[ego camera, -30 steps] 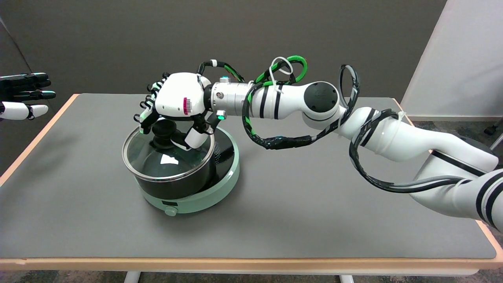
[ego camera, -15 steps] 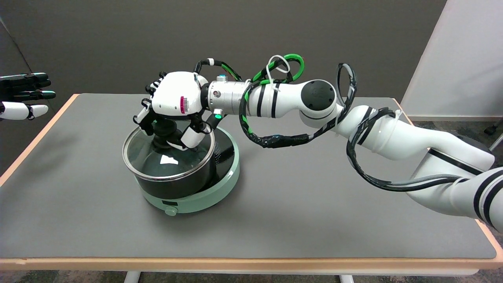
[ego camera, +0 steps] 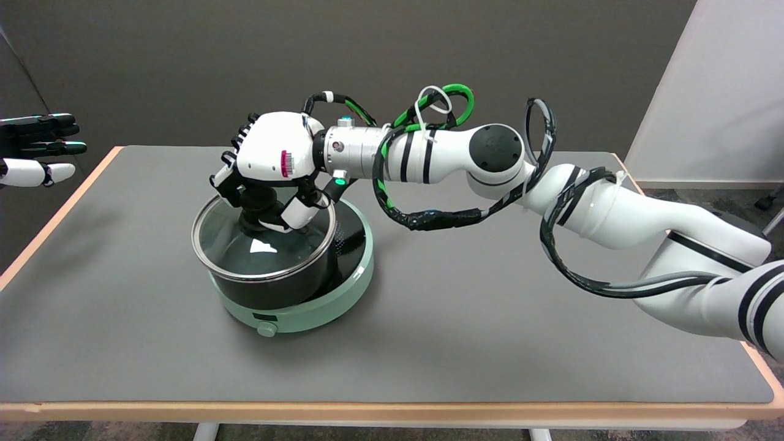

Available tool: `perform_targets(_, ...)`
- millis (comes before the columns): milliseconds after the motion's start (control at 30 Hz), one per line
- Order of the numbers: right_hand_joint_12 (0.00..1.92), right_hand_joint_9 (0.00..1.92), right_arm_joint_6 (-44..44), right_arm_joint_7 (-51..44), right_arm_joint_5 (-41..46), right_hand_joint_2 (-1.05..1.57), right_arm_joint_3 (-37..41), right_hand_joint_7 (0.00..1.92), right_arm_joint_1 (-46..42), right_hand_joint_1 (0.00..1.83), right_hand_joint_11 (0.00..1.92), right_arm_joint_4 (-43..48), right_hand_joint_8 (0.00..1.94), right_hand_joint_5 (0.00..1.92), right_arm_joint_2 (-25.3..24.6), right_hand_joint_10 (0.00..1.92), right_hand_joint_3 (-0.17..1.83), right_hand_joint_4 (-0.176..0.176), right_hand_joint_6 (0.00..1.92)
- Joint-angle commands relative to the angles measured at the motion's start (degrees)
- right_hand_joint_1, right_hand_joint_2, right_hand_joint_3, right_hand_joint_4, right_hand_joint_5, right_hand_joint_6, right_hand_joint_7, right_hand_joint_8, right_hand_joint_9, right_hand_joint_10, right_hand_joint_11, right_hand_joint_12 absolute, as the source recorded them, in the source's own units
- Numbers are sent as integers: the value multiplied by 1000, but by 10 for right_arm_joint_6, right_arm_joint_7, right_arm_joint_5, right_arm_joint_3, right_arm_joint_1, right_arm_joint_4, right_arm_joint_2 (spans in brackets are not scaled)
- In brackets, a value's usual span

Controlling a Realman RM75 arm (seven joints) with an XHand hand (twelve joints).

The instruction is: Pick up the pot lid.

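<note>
A glass pot lid (ego camera: 257,245) with a steel rim and a black knob (ego camera: 252,202) lies on a black pot (ego camera: 275,288). The pot stands on a pale green round cooker (ego camera: 324,300) left of the table's middle. My right hand (ego camera: 272,165) hangs palm-down right over the knob. Its fingers curl down around the knob on the left and its thumb closes in from the right, so the hand grips the knob. The knob's top is hidden under the palm. The lid still rests on the pot's rim.
The grey table (ego camera: 490,318) has a light wooden edge. My right arm (ego camera: 551,196) stretches across from the lower right. The idle left hand (ego camera: 37,150) hovers at the upper left. The cooker carries a round dial (ego camera: 266,329) at its front.
My right hand has drawn its fingers and thumb in tighter around the lid's knob. The lid and pot have stayed in place.
</note>
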Motion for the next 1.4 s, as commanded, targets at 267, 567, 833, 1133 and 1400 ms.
perform_targets(267, 1055, 828, 1, 1, 1, 866, 0, 869, 2, 1353, 665, 4, 1362, 660, 1, 1340, 628, 176, 1211)
perform_targets(567, 1425, 780, 1, 1, 7, 892, 0, 843, 5, 1347, 619, 5, 1395, 615, 2, 1489, 604, 176, 1270)
perform_targets(833, 1449, 771, 1, 1, 7, 894, -2, 837, 16, 1346, 611, 10, 1405, 608, 4, 1539, 608, 176, 1282)
perform_targets(1133, 1439, 777, 11, 1, 7, 888, -4, 846, 45, 1346, 625, 13, 1394, 610, 7, 1570, 611, 176, 1276)
perform_targets(1400, 1449, 779, 13, 1, 8, 886, -6, 847, 66, 1346, 627, 20, 1395, 611, 19, 1600, 616, 176, 1279)
